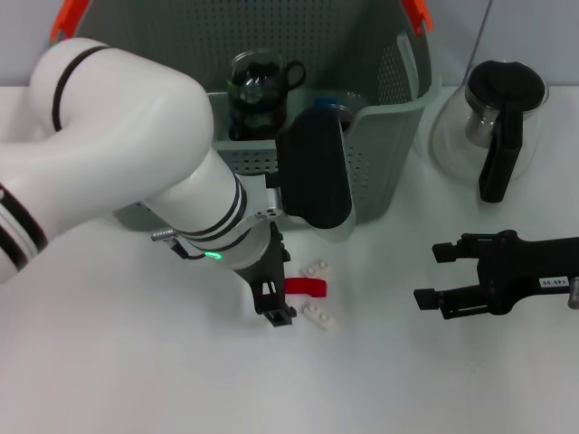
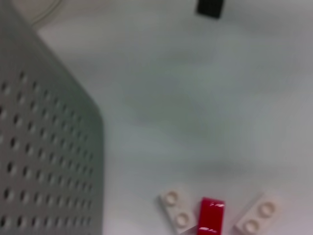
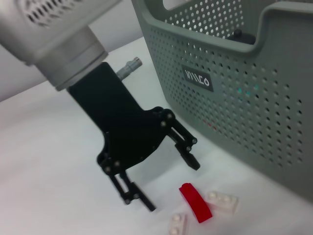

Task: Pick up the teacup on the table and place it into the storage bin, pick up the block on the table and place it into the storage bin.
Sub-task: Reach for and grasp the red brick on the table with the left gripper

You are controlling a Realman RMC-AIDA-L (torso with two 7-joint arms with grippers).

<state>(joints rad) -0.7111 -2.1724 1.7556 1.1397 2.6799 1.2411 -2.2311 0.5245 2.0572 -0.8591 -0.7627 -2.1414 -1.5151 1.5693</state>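
A red block [image 1: 305, 287] lies on the white table between two small white bricks [image 1: 317, 268] [image 1: 321, 315]. My left gripper [image 1: 279, 291] hangs open right beside the red block, nothing between its fingers; the right wrist view shows it [image 3: 166, 181] spread wide just above the block [image 3: 195, 201]. In the left wrist view the red block [image 2: 211, 215] sits low in the picture. The grey-green storage bin [image 1: 389, 154] stands behind, with a dark glass teacup [image 1: 261, 89] inside it. My right gripper [image 1: 432, 274] rests open at the right, away from the bricks.
A glass kettle [image 1: 493, 117] with a black handle stands at the back right, beside the bin. The bin's perforated wall [image 2: 44, 147] is close to the left gripper. A blue-topped object [image 1: 330, 101] also sits inside the bin.
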